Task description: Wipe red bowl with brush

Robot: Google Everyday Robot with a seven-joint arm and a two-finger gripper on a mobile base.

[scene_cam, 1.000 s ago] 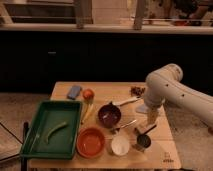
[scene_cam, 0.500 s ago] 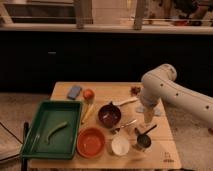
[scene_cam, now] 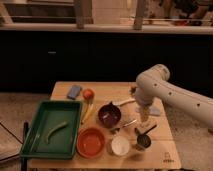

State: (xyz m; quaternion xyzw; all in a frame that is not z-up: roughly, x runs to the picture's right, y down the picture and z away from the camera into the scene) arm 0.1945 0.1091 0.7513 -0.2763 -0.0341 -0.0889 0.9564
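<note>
We count two bowls, two cups, one tray and one brush. The red bowl (scene_cam: 91, 142), round, shallow and glossy, sits at the front between the green tray (scene_cam: 37, 131) and the white cup (scene_cam: 120, 145). The metal cup (scene_cam: 142, 142) stands right of the white one. The brush (scene_cam: 126, 102), slim and white-handled, lies behind the maroon bowl (scene_cam: 109, 115). The gripper (scene_cam: 144, 119) hangs near the brush, apart from the red bowl. We cannot tell its opening.

My gripper (scene_cam: 144, 120) hangs over the right half of the wooden table (scene_cam: 167, 152), above a black-handled metal cup (scene_cam: 142, 142). Left of that cup is a small white cup (scene_cam: 120, 145), with a dark maroon bowl (scene_cam: 109, 115) behind it. At far left a green tray (scene_cam: 45, 117) holds a slim green thing (scene_cam: 57, 128). A blue sponge (scene_cam: 74, 91), a round orange-red fruit (scene_cam: 88, 93) and a banana (scene_cam: 88, 111) lie near the tray's far corner.
</note>
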